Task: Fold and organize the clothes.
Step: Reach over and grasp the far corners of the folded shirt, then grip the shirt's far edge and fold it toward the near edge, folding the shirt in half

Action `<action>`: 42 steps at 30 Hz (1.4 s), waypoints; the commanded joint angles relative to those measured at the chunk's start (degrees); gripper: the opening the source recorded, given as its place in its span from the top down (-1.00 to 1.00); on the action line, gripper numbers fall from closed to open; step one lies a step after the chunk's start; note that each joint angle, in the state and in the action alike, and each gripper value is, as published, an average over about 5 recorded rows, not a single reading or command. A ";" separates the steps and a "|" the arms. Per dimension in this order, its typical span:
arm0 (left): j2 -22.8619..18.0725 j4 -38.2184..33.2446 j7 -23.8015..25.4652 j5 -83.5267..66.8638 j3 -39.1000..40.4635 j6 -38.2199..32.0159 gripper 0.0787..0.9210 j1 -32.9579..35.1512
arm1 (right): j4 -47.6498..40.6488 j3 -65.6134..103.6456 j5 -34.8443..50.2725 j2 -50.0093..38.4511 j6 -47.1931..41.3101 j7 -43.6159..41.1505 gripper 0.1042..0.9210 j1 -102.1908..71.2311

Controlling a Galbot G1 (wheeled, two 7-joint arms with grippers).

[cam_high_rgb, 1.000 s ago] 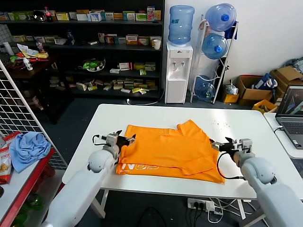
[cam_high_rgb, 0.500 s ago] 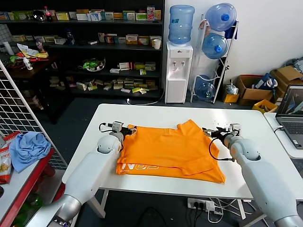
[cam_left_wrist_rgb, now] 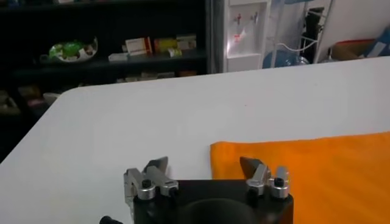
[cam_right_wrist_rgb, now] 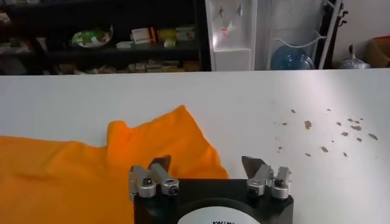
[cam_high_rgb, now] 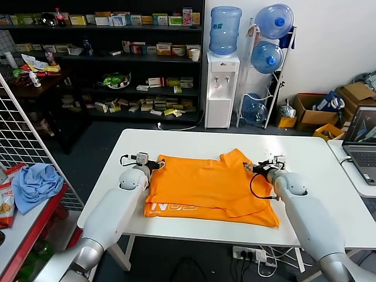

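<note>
Orange T-shirt (cam_high_rgb: 208,188) lies flat on the white table (cam_high_rgb: 305,155), partly folded, w/ white lettering (cam_high_rgb: 173,207) showing along the near-left edge and a sleeve (cam_high_rgb: 235,157) sticking up toward the far side.

Left gripper (cam_high_rgb: 160,165) sits low at the shirt's far-left corner. In the left wrist view its fingers (cam_left_wrist_rgb: 159,165) are spread apart w/ nothing between them, one finger over bare table, the other over the orange corner (cam_left_wrist_rgb: 225,152). Can't tell if they touch the cloth.

Right gripper (cam_high_rgb: 249,167) is at the shirt's far-right edge, just beside the sleeve. Right wrist view shows the gripper (cam_right_wrist_rgb: 207,165) w/ fingers apart, empty; one finger over orange fabric (cam_right_wrist_rgb: 152,146), the other over bare table w/ small brown specks (cam_right_wrist_rgb: 317,131) nearby.

Light blue cloth (cam_high_rgb: 35,185) rests on a red side stand (cam_high_rgb: 29,226) to the robot's left, well apart from the table. Laptop (cam_high_rgb: 361,144) on the next table to the right.
</note>
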 commanded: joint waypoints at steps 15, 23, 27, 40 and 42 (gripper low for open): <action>-0.42 -0.20 1.64 -1.66 -1.31 -2.92 0.52 1.20 | -3.36 -0.51 -0.92 2.47 3.71 0.20 0.74 1.74; 0.81 -3.28 1.81 -3.11 0.12 -4.57 0.96 1.71 | 2.72 -2.17 2.37 0.57 4.51 2.49 0.95 0.09; 2.73 -8.66 0.89 -4.52 0.61 -3.79 0.97 4.26 | 8.38 -1.50 2.89 -1.69 4.45 4.71 0.95 -2.62; 12.14 -30.90 -1.90 -9.74 -2.01 -0.68 0.97 19.11 | 36.01 3.82 5.93 -14.88 1.71 11.08 0.95 -24.02; 13.43 -34.01 -2.12 -10.70 -2.54 -0.66 0.97 20.99 | 40.29 5.25 6.05 -16.22 1.42 12.15 0.95 -27.91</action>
